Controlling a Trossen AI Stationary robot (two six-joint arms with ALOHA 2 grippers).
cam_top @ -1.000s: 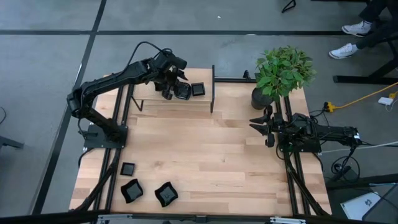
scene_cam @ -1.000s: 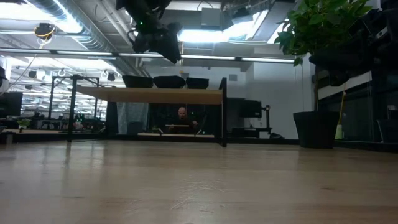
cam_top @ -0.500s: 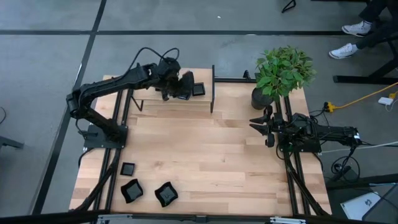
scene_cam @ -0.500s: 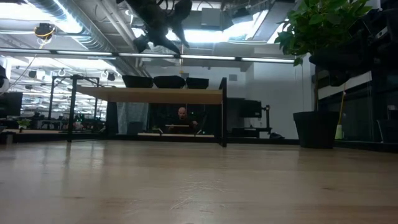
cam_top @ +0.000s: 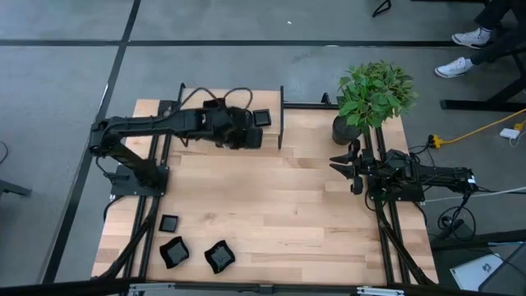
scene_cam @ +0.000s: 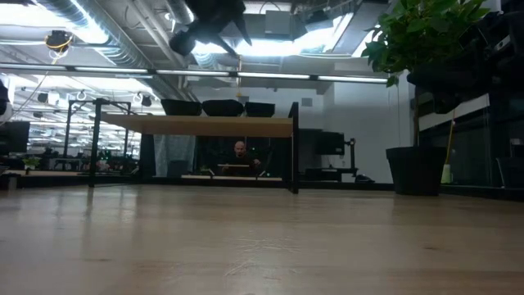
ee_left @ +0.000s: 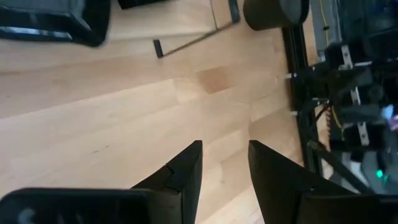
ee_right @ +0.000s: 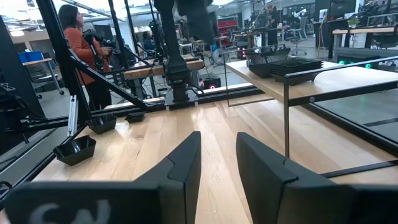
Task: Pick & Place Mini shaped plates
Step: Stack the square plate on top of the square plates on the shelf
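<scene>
Three black mini plates point(scene_cam: 223, 107) rest on their bases in a row on the raised wooden shelf point(scene_cam: 205, 125) at the table's far side; from above only one shelf plate point(cam_top: 261, 117) shows, and my left arm covers the others. Three more plates point(cam_top: 173, 251) lie on the table's near left corner. My left gripper point(cam_top: 253, 136) hovers open and empty above the shelf's near edge, with shelf plates point(ee_left: 50, 22) behind it in its wrist view. My right gripper point(cam_top: 337, 161) waits open and empty at the table's right side.
A potted plant point(cam_top: 374, 94) in a dark pot point(ee_left: 273, 12) stands at the far right corner, beside the shelf's black end frame point(cam_top: 282, 115). Bare wood lies between the arms point(cam_top: 271, 205). A person point(ee_right: 74, 50) stands beyond the table.
My left gripper has drawn back from over the shelf's plates toward the table's near edge. It has turned, so that it points more toward the right arm. The plates on the shelf stay where they were.
</scene>
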